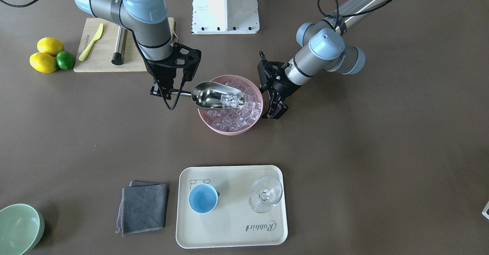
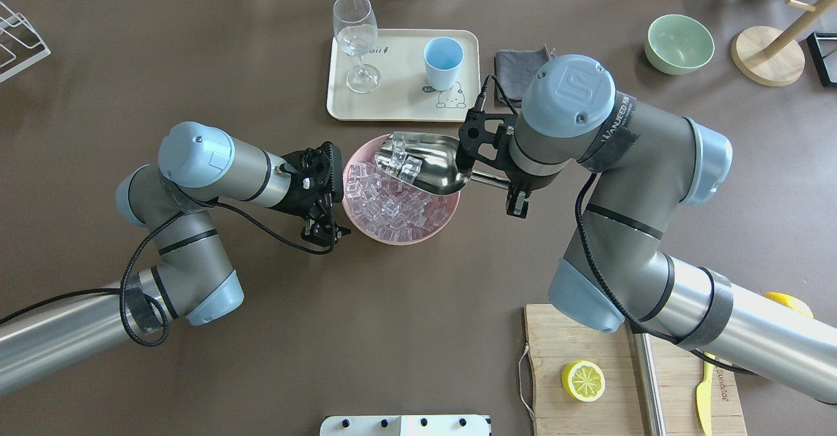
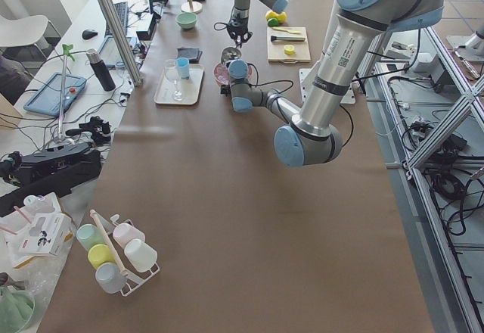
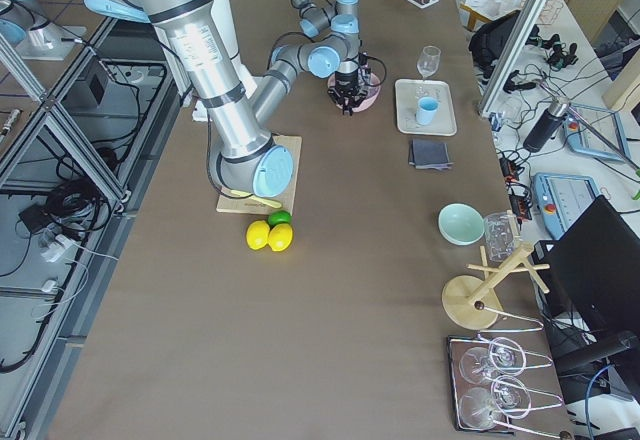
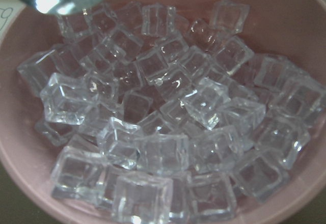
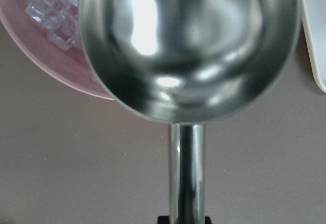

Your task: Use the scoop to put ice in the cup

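My right gripper (image 1: 168,92) is shut on the straight handle of the silver scoop (image 1: 214,94). It holds the scoop level above the pink bowl (image 1: 229,130), with a few clear ice cubes (image 1: 231,100) near its open end. The right wrist view shows the scoop's inside (image 6: 188,46). The bowl holds many more ice cubes (image 5: 163,132). My left gripper (image 1: 274,112) is open and empty, just outside the bowl's rim. The light-blue cup (image 1: 203,198) stands empty on the cream tray (image 1: 229,228); in the overhead view the cup (image 2: 443,62) is just beyond the scoop (image 2: 425,161).
A clear stemmed glass (image 1: 265,194) stands on the tray beside the cup. A grey cloth (image 1: 143,207) and a pale green bowl (image 1: 17,228) lie near the tray. A cutting board (image 1: 103,52) with a steel rod (image 1: 119,50), lemons (image 1: 46,54) and a lime (image 1: 65,60) is near the robot.
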Controlling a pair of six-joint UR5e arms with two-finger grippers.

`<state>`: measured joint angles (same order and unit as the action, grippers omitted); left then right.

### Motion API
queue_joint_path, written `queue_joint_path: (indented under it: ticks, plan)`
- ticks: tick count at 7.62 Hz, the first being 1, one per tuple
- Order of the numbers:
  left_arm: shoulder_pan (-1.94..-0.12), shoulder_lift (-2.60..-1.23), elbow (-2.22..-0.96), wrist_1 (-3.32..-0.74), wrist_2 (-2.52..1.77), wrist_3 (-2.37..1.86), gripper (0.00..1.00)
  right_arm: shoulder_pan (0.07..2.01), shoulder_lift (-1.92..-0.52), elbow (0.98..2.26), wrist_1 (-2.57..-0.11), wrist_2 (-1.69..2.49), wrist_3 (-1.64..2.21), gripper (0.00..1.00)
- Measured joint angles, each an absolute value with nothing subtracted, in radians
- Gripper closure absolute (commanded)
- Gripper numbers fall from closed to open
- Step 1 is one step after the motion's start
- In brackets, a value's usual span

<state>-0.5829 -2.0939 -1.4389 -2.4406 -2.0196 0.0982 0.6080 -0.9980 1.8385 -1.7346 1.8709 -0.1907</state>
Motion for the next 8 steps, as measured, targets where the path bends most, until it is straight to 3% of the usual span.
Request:
queue_joint_path:
  ticks: [5,8]
  plan:
    - [-0.599,-2.084,-1.443,-2.442,-2.032,0.100,0.01,0.758,-0.989,1.884,-1.904,1.980,0.110,1.00]
    - [-0.667,-2.039,-1.449,-2.451,-2.106,0.152,0.01,0.797,-0.864,1.741,-2.000,2.011,0.255,1.00]
